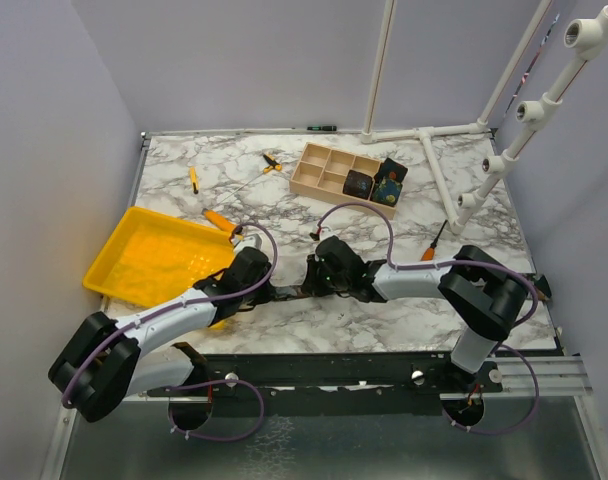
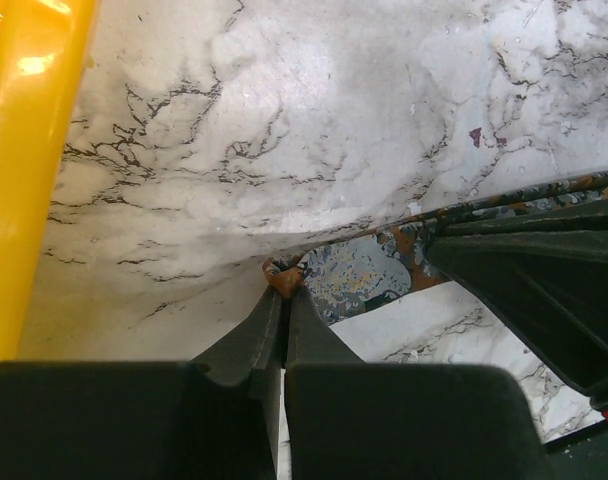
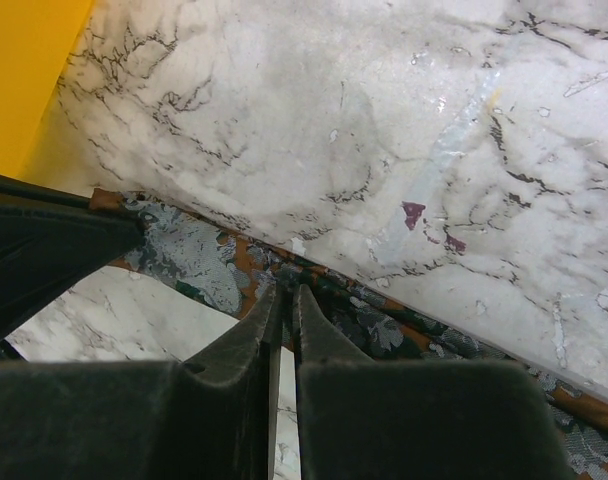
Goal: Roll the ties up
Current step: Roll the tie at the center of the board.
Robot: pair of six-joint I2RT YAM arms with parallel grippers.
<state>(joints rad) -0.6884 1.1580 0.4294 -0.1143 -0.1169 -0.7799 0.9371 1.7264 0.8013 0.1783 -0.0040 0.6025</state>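
A rust-brown tie (image 2: 359,272) with grey-blue mottling lies as a narrow strip on the marble table (image 1: 384,320), near the front edge. My left gripper (image 2: 285,290) is shut on its crumpled end. My right gripper (image 3: 287,292) is shut on the same tie (image 3: 189,255) a short way along, where the strip runs on to the lower right. From above, the two grippers (image 1: 276,293) (image 1: 312,276) almost meet nose to nose, and only a bit of tie (image 1: 292,292) shows between them. Three dark rolled ties (image 1: 359,183) (image 1: 389,182) sit in a wooden organizer (image 1: 319,165).
A yellow tray (image 1: 149,255) lies just left of the left arm and shows in both wrist views (image 2: 24,170) (image 3: 24,70). Orange-handled screwdrivers (image 1: 219,220) (image 1: 193,178) (image 1: 434,240) are scattered on the marble. A white pipe frame (image 1: 434,130) stands at the back right.
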